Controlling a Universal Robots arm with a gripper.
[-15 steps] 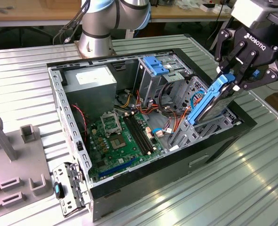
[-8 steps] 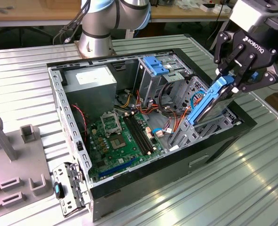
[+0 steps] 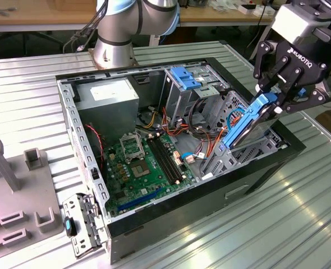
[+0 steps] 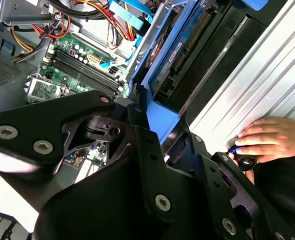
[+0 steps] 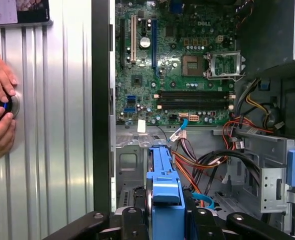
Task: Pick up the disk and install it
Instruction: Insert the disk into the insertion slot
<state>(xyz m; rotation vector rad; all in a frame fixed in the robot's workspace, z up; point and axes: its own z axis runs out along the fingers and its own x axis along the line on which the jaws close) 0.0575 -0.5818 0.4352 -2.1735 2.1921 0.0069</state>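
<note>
Claw: the claw (image 3: 273, 100) is clamped on the disk's upper blue end.
Disk: the disk (image 3: 248, 120) is held tilted at the computer case's (image 3: 154, 213) 3 o'clock side in the exterior view.
Handling: judged stiff, fairly heavy and shock-sensitive; best gripped by the blue rails (image 5: 165, 192).

Computer case (image 3: 210, 190) lies open on the table (image 3: 266, 235). Inside, the power supply box (image 3: 112, 98) sits at the far side toward the exterior view's left. The motherboard (image 3: 140, 168) lies on the case floor, nearer. The drive cage (image 3: 185, 84) stands just right of the power supply box. The disk (image 3: 245, 124), tilted, is clamped in the gripper (image 3: 277, 101) above the case's right end. The arm base (image 3: 114, 50) stands behind the case. A fixture (image 3: 14, 196) lies left of it. In the first wrist view, a person's hands (image 5: 0, 115) rest on the table beside the case.
</note>
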